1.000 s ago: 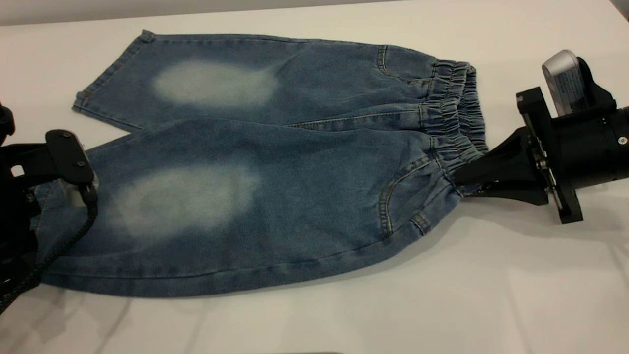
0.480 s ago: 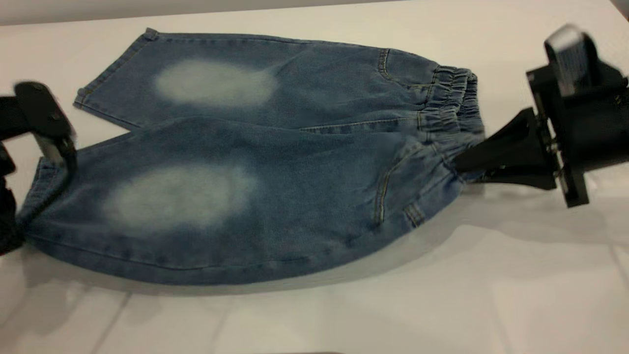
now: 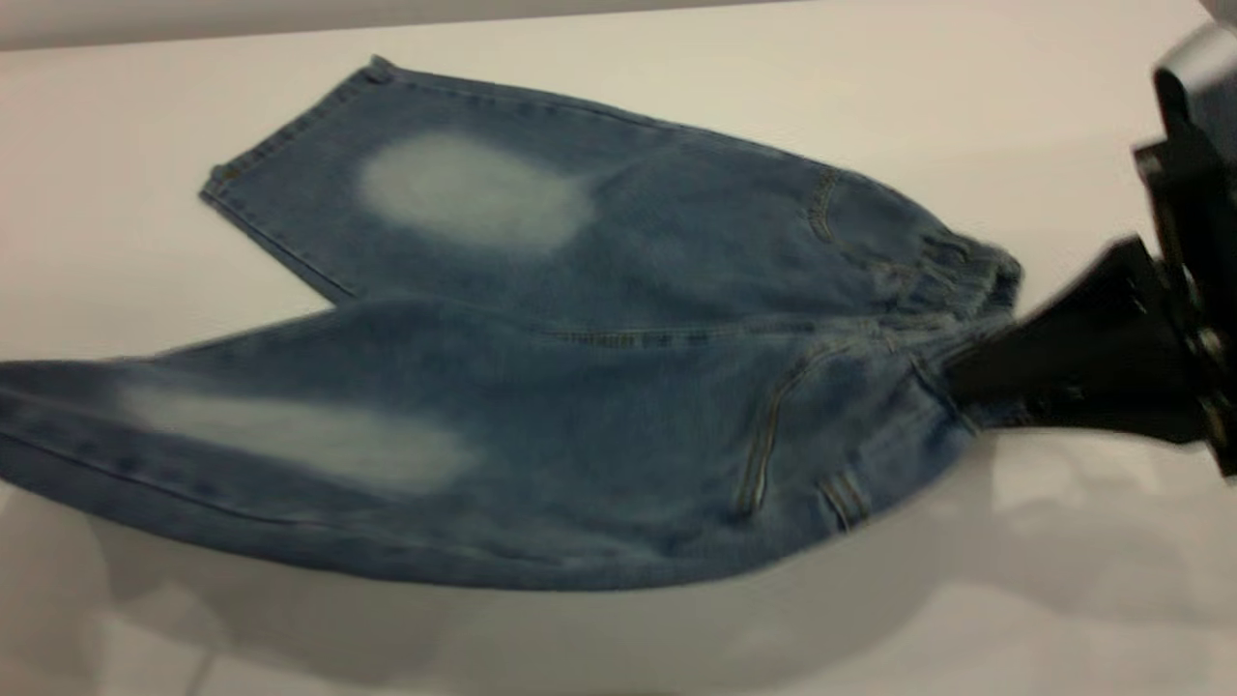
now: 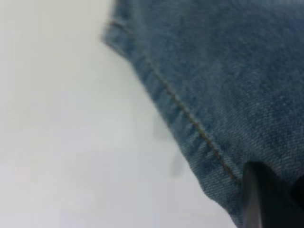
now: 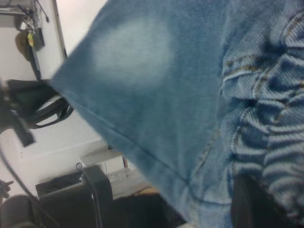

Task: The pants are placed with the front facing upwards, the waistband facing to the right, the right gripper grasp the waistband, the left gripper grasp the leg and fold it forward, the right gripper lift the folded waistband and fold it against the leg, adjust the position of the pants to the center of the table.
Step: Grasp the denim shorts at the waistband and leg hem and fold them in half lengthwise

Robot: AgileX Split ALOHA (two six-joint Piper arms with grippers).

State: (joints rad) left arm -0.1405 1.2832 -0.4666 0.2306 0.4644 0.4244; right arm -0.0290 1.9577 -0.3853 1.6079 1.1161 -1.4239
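We see the pants (image 3: 541, 387) lying across the middle of the white counter (image 3: 676, 77), front up: blue denim with a pale oval on each thigh and tan stitching. The far leg lies flat; the near leg is lifted off the counter and casts a shadow. At the right, the right pincer (image 3: 966, 387) is clenched on the ruched waistband (image 3: 952, 275). The left pincer (image 4: 266, 199) sits at the near leg's hem; it is closed on the cloth. Beyond the counter, dark furniture stands against a pale wall.
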